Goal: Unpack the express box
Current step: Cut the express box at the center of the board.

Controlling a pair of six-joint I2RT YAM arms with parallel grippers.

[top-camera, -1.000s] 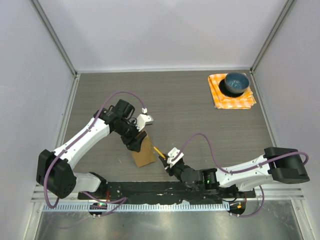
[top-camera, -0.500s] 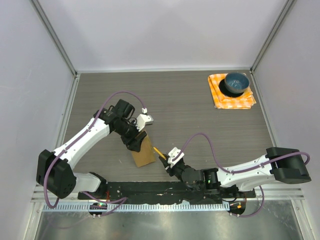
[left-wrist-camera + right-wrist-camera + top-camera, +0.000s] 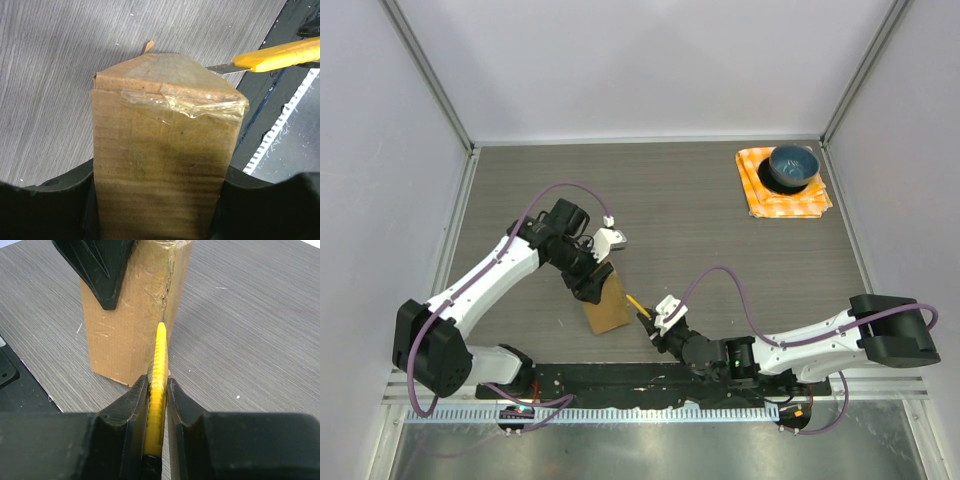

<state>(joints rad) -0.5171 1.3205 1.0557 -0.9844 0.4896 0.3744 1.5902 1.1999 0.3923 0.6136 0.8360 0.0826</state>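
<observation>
- Grey wood-grain tabletop (image 3: pixel 720 220), boxed in by pale walls (image 3: pixel 650 70).
- Nearest: right pincer (image 3: pixel 157 385) pressed tight on a yellow utility knife (image 3: pixel 160 347), blade end aimed at the carton (tip right at the taped edge, contact hard to confirm).
- Just beyond: express box (image 3: pixel 160 150), plain brown, held at a slant above the tabletop close to the near edge, with clear tape (image 3: pixel 200 106) wrinkled across its seam and seemingly not yet slit through.
- Clamped on the box's upper far end: left pincer (image 3: pixel 590 283), pinching it from both sides and steadying it for the cut.
- Step in hand, by the look of it: slitting the tape, with flaps shut and nothing out yet (early in the job).
- Next move likely calls for drawing the blade along the seam, shallow enough to spare the contents, with a firm hold on the left so as not to tilt or twist the carton.
- Possible trouble: blade skidding off the cardboard corner, or box pivoting in the left pincer.
- Far right corner, well apart from all this: blue bowl (image 3: pixel 792 165) sitting on an orange checked cloth (image 3: pixel 815 205), touched by neither arm.
</observation>
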